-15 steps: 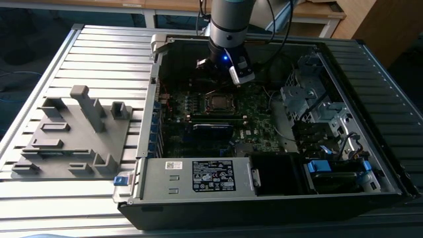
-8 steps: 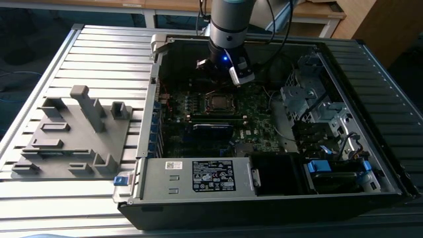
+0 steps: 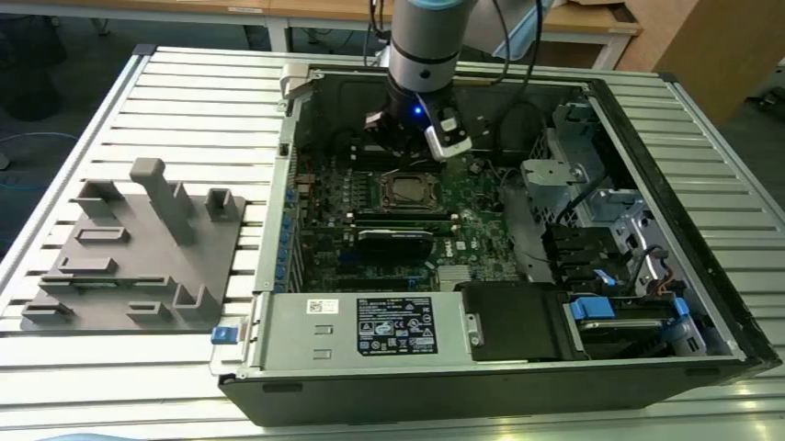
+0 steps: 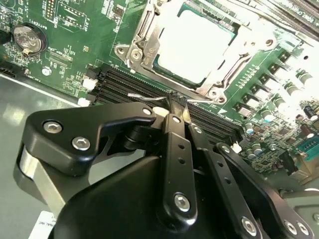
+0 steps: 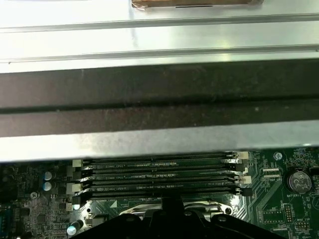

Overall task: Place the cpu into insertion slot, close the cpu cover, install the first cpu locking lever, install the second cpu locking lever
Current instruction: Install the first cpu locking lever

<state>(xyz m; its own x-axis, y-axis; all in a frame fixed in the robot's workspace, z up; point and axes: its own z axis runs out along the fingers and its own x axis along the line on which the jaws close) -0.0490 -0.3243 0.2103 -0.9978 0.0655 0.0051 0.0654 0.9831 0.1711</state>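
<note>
One robot arm (image 3: 424,41) reaches down into an open computer case (image 3: 491,390) that lies on a slatted metal tabletop (image 3: 184,101). In the exterior view, a grey moulded fixture (image 3: 135,257) rests on the tabletop at the exterior view's left of the case. The insertion slot (image 3: 405,190) sits in the middle of the motherboard, close under the arm's tip.

In the second wrist view we see the cpu (image 4: 197,45), pale grey face up, seated in the slot. The silvery cpu cover (image 4: 143,31) lies down around its edges. The gripper (image 4: 175,105) is closed, with its fingers pressed together. Its tips are at the end of a thin silvery locking lever (image 4: 142,96), just beside the black memory slots (image 4: 124,82). We cannot tell whether the lever is pinched. A coin battery (image 4: 26,39) lies well apart.
</note>
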